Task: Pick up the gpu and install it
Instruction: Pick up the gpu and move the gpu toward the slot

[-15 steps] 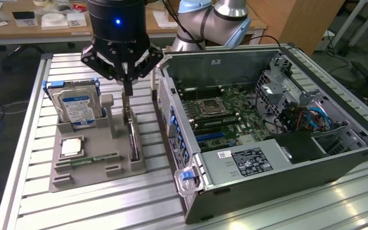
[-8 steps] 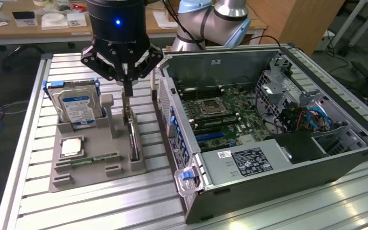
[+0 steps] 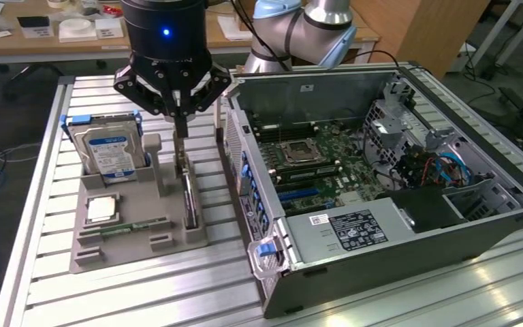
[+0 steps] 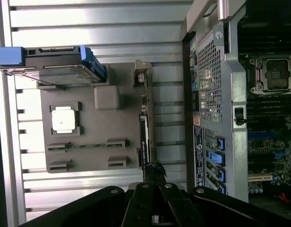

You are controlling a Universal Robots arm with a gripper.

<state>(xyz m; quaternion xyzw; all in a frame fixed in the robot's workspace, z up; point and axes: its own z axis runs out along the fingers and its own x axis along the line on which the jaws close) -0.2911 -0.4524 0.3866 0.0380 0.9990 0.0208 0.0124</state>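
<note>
The gpu (image 3: 188,197) stands on its long edge in a slot of the grey tray (image 3: 139,252), a thin dark card seen almost edge-on. From the wrist it shows as a narrow dark strip (image 4: 144,137) with its metal bracket at one end. My gripper (image 3: 180,133) hangs over the card's far end, fingers pressed together into one thin point. In the wrist view the gripper (image 4: 154,169) sits just beside the end of the strip. I cannot tell whether the tips touch the card. Nothing shows between them.
The tray also holds a silver hard drive (image 3: 107,150) with a blue-white label, a square processor (image 3: 103,208) and a narrow green memory stick (image 3: 125,228). The open computer case (image 3: 479,231) lies close on the exterior view's right, its motherboard (image 3: 316,160) exposed. Everything rests on a slatted metal table (image 3: 152,300).
</note>
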